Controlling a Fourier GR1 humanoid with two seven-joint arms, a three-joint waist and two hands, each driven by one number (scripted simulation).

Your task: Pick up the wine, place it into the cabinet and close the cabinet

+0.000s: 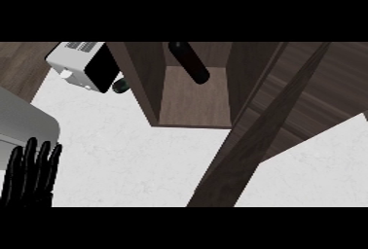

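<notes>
Wine lies dark, tilted, inside open cabinet; no readable label. Cabinet door swung open. Left hand rests at lower left, fingers straight, holding nothing, well apart from wine. White appliance beside cabinet.

The wine runs out past the top of the frame inside the cabinet. A white appliance at upper left stands beside a dark round object. The left hand is cut by the lower left edge.
</notes>
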